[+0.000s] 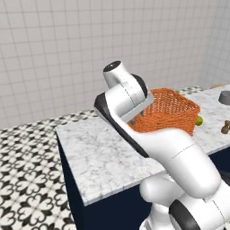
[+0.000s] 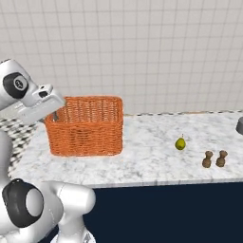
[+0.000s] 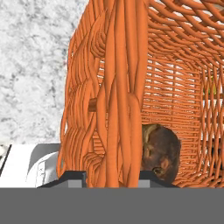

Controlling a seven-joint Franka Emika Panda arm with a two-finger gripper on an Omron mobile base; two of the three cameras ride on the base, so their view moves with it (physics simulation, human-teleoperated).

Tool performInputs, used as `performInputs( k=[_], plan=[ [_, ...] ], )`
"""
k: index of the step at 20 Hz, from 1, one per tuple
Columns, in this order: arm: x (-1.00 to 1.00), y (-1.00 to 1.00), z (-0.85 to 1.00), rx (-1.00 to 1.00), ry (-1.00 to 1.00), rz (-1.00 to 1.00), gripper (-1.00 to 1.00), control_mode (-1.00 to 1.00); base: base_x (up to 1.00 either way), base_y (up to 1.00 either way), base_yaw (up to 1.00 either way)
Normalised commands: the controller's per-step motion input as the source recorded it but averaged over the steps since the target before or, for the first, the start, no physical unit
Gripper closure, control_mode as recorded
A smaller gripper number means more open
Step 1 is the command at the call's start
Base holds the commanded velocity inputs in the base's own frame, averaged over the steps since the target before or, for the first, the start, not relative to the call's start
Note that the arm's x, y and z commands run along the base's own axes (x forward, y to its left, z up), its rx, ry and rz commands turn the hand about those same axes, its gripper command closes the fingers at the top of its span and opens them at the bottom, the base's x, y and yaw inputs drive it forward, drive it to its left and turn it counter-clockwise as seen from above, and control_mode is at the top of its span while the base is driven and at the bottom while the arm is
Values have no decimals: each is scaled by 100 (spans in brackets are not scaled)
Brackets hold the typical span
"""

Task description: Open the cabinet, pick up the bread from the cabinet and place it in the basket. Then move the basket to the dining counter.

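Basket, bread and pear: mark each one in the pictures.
basket (image 2: 88, 127): right base view, on its woven front wall.
bread (image 3: 161, 151): hand view, on the brown crust inside the basket.
pear (image 2: 180, 144): right base view, on its yellow-green body.

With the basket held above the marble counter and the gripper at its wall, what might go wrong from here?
The gripper straddles the wall of the basket, which is held in the air above the end of the dining counter; a careless pull may swing it toward that edge. The bread lies loose inside, close by the gripped wall, so tilting could roll it. If the basket is lowered farther along the counter, it could knock the small yellow-green fruit beside it.
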Motion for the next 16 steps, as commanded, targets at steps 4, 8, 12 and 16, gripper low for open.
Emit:
performInputs(
  k=[4,8,12,16],
  plan=[
    [100,0,-76,4,-4,0,100,-100,0,0,0],
    [100,7,-95,2,-9,1,100,-100,0,0,0],
    [78,13,-100,0,-9,0,100,-100,0,0,0],
    [46,4,-100,0,-3,0,100,-100,0,0,0]
  ],
)
